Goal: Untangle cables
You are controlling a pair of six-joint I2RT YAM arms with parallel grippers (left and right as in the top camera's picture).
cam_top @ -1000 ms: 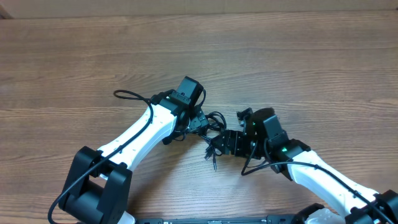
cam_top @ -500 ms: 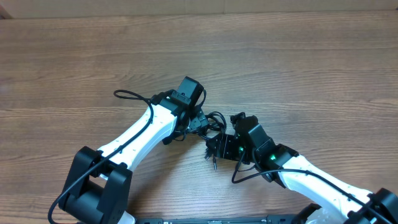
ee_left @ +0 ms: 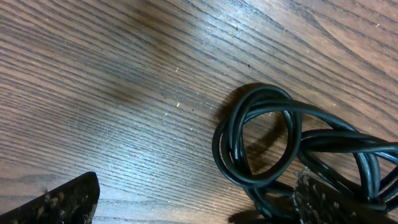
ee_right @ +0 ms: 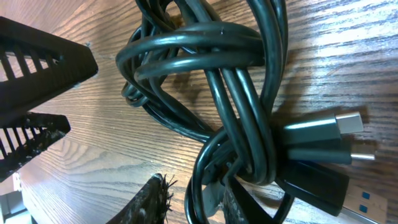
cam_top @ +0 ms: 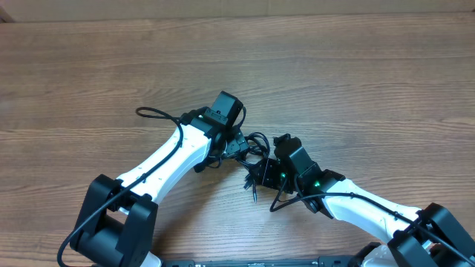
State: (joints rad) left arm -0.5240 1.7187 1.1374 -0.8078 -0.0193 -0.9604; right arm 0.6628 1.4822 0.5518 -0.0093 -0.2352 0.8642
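Note:
The cables point(cam_top: 254, 147) are thin black cords bunched in a knot mid-table, with loose ends point(cam_top: 252, 189) trailing toward the front. My left gripper point(cam_top: 237, 142) sits at the bunch's left edge. In the left wrist view it point(ee_left: 196, 202) stands wide open, and a cable loop point(ee_left: 261, 134) lies by its right finger point(ee_left: 323, 202). My right gripper point(cam_top: 261, 172) is at the bunch's lower right. In the right wrist view its jaws point(ee_right: 196, 196) stand narrow around one strand point(ee_right: 200, 174) of the knot point(ee_right: 211, 56), with a small gap left at the left finger point(ee_right: 149, 202). Silver plug ends point(ee_right: 351, 122) lie to the right.
The wooden table point(cam_top: 356, 81) surrounds the bunch. A thicker black arm cable point(cam_top: 152, 113) loops beside the left arm. The left gripper's ribbed black fingers point(ee_right: 37, 50) show close by at the upper left of the right wrist view.
My right arm has moved left into the bunch and its jaws have narrowed round a strand. The left arm and its open jaws have not moved.

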